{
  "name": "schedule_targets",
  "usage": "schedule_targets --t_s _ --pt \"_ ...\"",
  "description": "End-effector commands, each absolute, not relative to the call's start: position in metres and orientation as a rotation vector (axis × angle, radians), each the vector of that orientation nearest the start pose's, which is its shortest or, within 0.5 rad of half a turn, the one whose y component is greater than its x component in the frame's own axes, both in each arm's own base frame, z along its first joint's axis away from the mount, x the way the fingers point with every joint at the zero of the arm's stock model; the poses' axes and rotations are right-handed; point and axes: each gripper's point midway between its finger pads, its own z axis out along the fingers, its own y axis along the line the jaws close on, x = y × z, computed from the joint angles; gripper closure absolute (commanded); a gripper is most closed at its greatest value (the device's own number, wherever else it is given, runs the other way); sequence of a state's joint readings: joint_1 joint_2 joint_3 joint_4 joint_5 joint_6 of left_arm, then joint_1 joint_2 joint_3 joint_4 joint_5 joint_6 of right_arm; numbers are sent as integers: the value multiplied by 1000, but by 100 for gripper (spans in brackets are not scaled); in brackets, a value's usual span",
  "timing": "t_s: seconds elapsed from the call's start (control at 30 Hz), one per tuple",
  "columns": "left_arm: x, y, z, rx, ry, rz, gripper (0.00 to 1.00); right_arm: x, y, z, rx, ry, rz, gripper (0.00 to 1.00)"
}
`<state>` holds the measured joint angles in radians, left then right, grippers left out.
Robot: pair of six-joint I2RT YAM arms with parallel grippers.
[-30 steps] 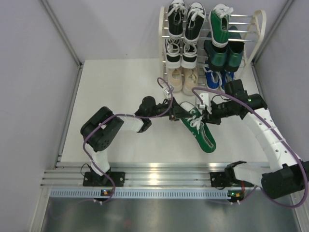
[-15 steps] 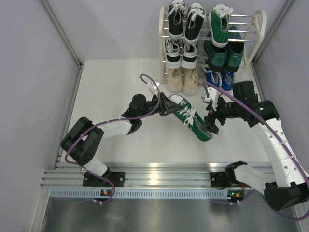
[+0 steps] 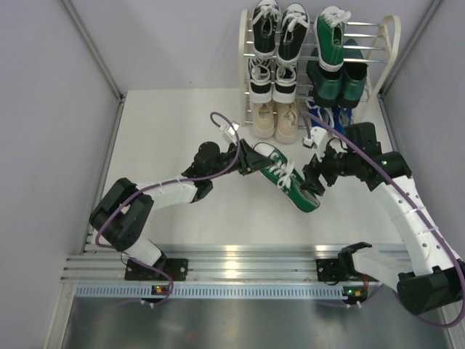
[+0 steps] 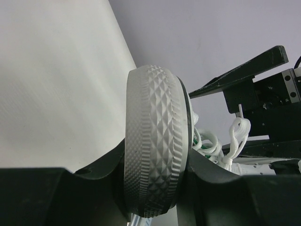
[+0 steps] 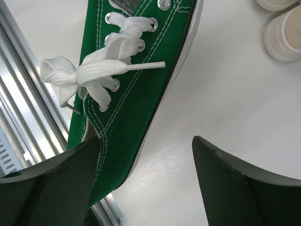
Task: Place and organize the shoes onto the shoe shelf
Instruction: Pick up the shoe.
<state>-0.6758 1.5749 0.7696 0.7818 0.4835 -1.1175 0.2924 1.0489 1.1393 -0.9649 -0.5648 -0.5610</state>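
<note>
A green sneaker (image 3: 285,177) with white laces lies in front of the shoe shelf (image 3: 388,45). My left gripper (image 3: 247,161) is shut on its white rubber toe cap (image 4: 155,141), seen close up in the left wrist view. My right gripper (image 3: 314,183) is open at the sneaker's heel end. In the right wrist view the sneaker (image 5: 134,89) reaches between the spread fingers (image 5: 47,188), next to the left one. On the shelf stand two black-and-white pairs (image 3: 280,33), one green sneaker (image 3: 332,35), dark green dress shoes (image 3: 336,81), beige lace-ups (image 3: 277,120) and blue sneakers (image 3: 327,116).
The shelf stands at the far right of the white table (image 3: 174,138). Grey walls close in both sides. A metal rail (image 3: 232,262) runs along the near edge, also seen in the right wrist view (image 5: 28,117). The beige shoes' heels (image 5: 284,28) show at that view's upper right.
My left gripper has carried the green sneaker up and left toward the shelf. My right gripper has barely moved and is at the sneaker's heel.
</note>
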Motion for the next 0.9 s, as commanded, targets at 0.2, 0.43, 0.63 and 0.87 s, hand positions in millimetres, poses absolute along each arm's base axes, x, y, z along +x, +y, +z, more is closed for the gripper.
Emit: schedule_targets --t_s 0.2,0.43,0.63,0.87 --pt "276 -364 285 27 1697 -1780 100 224 150 219 -1149 1989 528 29" --pt "288 -362 291 -172 1710 -1829 100 233 144 193 -1160 2011 392 20" --pt "284 -361 303 -159 1688 -1857 100 250 153 215 -1100 1937 384 89" --pt "287 -347 300 -185 1715 -1770 57 253 159 277 -936 1853 554 100"
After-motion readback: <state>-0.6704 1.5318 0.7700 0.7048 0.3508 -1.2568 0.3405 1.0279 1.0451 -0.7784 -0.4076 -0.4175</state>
